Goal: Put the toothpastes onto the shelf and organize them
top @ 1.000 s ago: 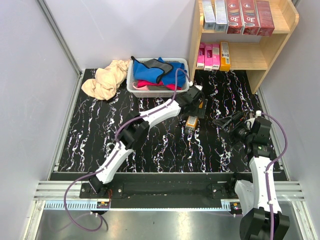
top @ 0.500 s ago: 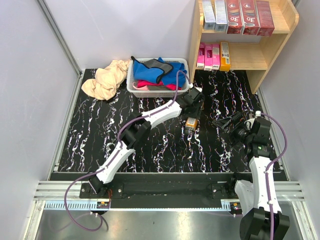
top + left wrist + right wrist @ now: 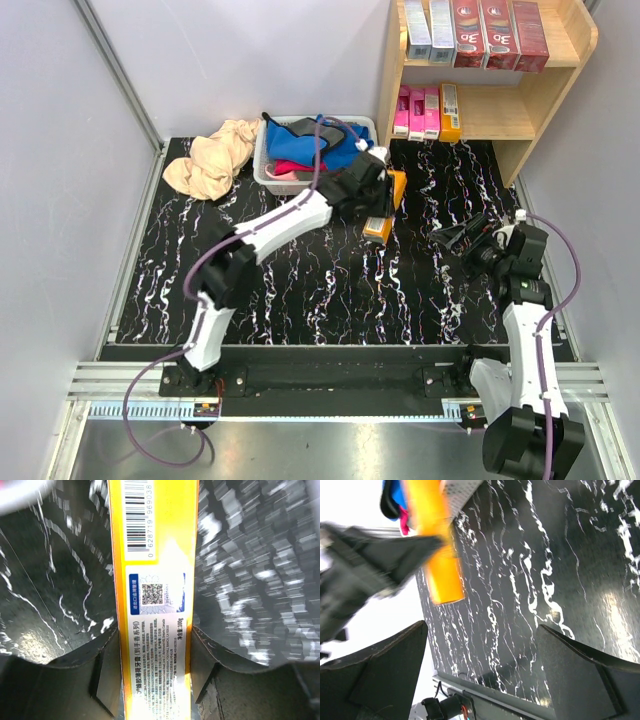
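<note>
An orange-yellow toothpaste box (image 3: 381, 228) hangs above the black marbled table in my left gripper (image 3: 378, 196), which is shut on it. In the left wrist view the box (image 3: 155, 580) runs lengthwise between both fingers (image 3: 106, 675), barcode end nearer the camera. The wooden shelf (image 3: 495, 112) stands at the back right. Its top tier holds two silver-grey boxes (image 3: 430, 28) and three dark red ones (image 3: 500, 32). The lower tier holds three pink boxes (image 3: 417, 112) and an orange one (image 3: 450, 110). My right gripper (image 3: 455, 238) is open and empty, well above the table; in its own view the held box (image 3: 437, 555) hangs ahead, beyond the gripper (image 3: 485, 665).
A white basket (image 3: 262, 172) of blue, pink and grey cloths sits at the back centre, just behind the left gripper. A beige cloth (image 3: 212, 158) lies to its left. Grey walls enclose the table on three sides.
My left gripper has shut on the orange-yellow box and lifted it off the table, moving back toward the basket. The right arm has shifted only slightly.
</note>
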Available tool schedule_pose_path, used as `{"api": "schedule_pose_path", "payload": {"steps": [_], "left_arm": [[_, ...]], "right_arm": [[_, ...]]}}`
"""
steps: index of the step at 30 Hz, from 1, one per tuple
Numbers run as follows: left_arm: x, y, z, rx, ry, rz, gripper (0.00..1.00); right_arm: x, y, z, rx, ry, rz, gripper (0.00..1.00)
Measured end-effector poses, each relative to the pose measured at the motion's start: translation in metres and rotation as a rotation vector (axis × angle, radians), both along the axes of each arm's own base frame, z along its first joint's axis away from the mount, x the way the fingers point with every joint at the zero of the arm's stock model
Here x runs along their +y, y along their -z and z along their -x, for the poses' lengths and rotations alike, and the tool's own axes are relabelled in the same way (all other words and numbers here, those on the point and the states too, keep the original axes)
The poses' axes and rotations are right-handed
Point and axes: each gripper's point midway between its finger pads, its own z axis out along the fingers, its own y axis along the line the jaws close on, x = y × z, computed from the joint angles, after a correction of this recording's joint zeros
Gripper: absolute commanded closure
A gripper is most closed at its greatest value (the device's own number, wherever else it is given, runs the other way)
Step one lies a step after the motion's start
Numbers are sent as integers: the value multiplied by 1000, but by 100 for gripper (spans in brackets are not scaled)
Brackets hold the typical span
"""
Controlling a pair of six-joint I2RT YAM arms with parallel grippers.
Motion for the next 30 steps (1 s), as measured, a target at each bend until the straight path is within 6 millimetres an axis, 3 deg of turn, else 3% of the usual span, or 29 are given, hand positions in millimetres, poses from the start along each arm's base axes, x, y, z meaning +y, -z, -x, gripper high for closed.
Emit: {"api": "schedule_pose_path", "payload": {"steps": [4, 7, 10, 13, 18, 21, 24, 30], "left_arm": [[12, -60, 3, -53, -17, 135, 50], [28, -88, 12, -51, -36, 238, 50], [55, -96, 13, -29, -93, 334, 50], [87, -82, 15, 27, -178, 389, 50], [143, -51, 14, 116, -355, 500, 50], [165, -45, 16, 139, -429, 556, 50], [181, -51, 19, 136, -476, 609, 50], [200, -87, 15, 76, -504, 729, 50]], "right_arm": [[-2, -13, -7, -25, -2, 13, 0], [-4, -19, -13, -32, -1, 22, 0], [-1, -27, -21, -38, -16, 34, 0], [11, -32, -29, -45, -50, 54, 0], [55, -34, -34, -52, -161, 96, 0], [89, -32, -32, -55, -241, 122, 0], [123, -27, -28, -57, -312, 166, 0], [196, -16, -5, -88, -464, 290, 0]]}}
